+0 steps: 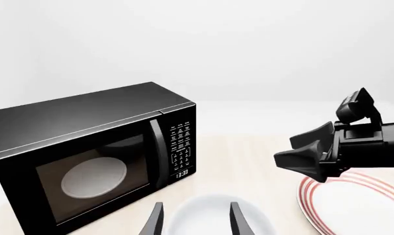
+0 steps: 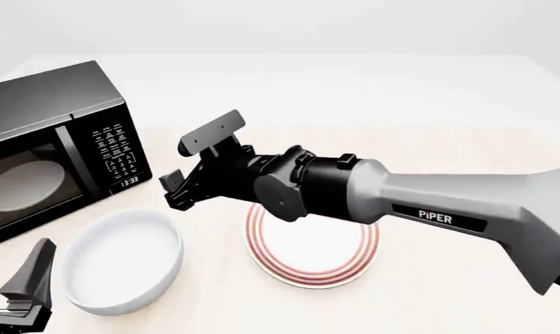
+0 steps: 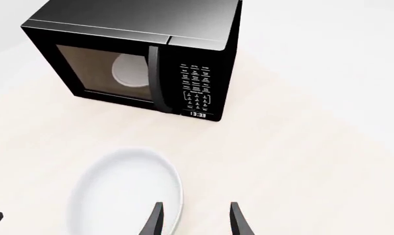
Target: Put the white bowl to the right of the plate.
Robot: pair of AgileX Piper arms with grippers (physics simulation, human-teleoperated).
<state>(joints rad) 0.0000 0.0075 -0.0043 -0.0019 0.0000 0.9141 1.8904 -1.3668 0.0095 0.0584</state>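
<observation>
The white bowl (image 2: 122,261) sits at the front left of the table, just left of the plate (image 2: 312,254), a flat white plate with red rings. My right arm reaches across above the plate, and the right gripper (image 2: 174,191) hangs open above the gap between bowl and plate. In the right wrist view the bowl (image 3: 125,196) lies beside the open right gripper (image 3: 197,220), its rim close to one finger. My left gripper (image 1: 197,220) is open and low at the front left corner, with the bowl (image 1: 216,215) just beyond its fingers.
A black microwave (image 2: 48,139) with its door shut stands at the back left, a pale turntable showing through the glass. In the left wrist view the plate (image 1: 360,205) lies under the right gripper (image 1: 308,159).
</observation>
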